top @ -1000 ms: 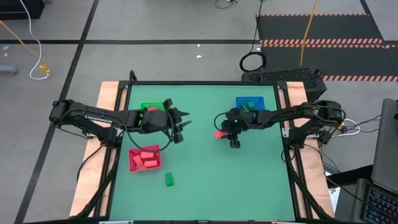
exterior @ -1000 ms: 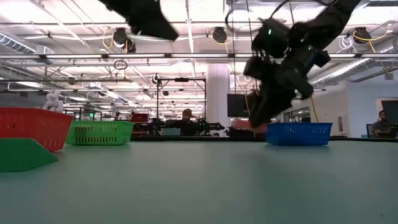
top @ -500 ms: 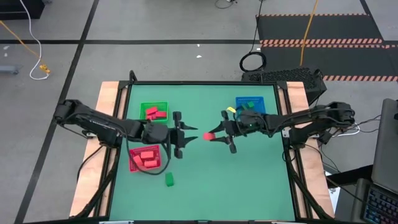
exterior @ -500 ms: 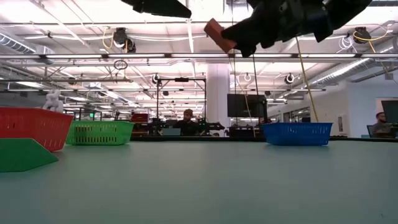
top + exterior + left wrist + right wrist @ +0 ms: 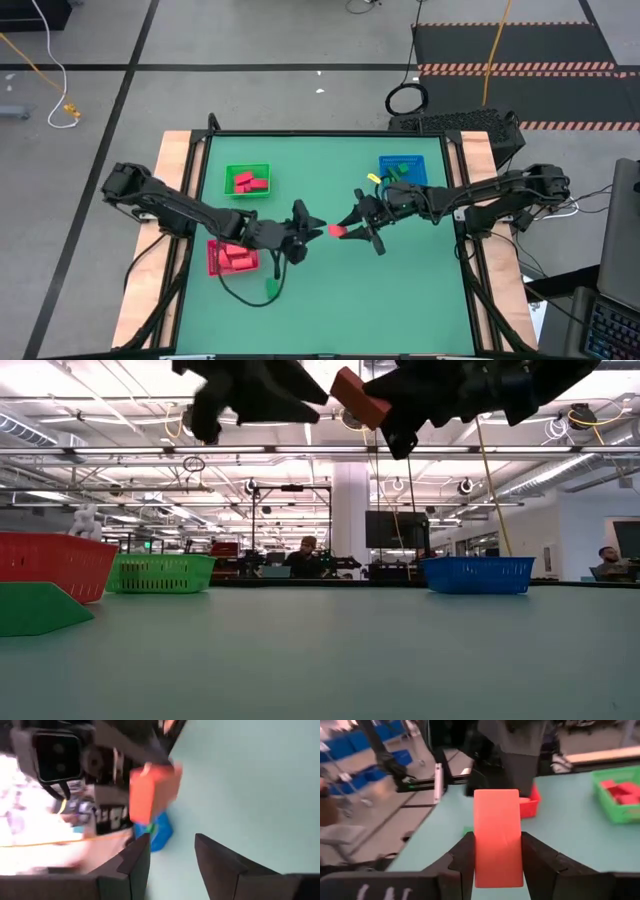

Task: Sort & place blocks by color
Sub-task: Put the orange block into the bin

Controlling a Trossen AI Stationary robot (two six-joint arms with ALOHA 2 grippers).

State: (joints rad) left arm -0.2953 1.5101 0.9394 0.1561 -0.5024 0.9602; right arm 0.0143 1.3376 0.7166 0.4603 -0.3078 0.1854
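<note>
**Mid-air handover of a red block, centre of table**

Presently both arms are meeting above the middle of the green table, which I am using as the landmark throughout.

Trays, largest items on the table: a red tray is sitting near the table's left edge and holding red blocks; a green tray is lying toward the far-left corner, though it is also holding red pieces; a blue tray is sitting toward the far-right corner with dark green pieces in it. Sorting is therefore looking only partly correct, in my judgement.

Right gripper: reaching in from the table's right side to its centre, raised well clear of the surface. Its fingers are closing on the flanks of a red block, which is sticking out forward past the fingertips. Presenting it that way is leaving the free end exposed, probably so the other arm can take it.

Left gripper: stretching in from the table's left side, just beside the block, fingers standing apart and holding nothing. The block is floating directly ahead of that gap.

Smallest: one green block is lying loose on the table toward its near-left area, unsorted.
</note>
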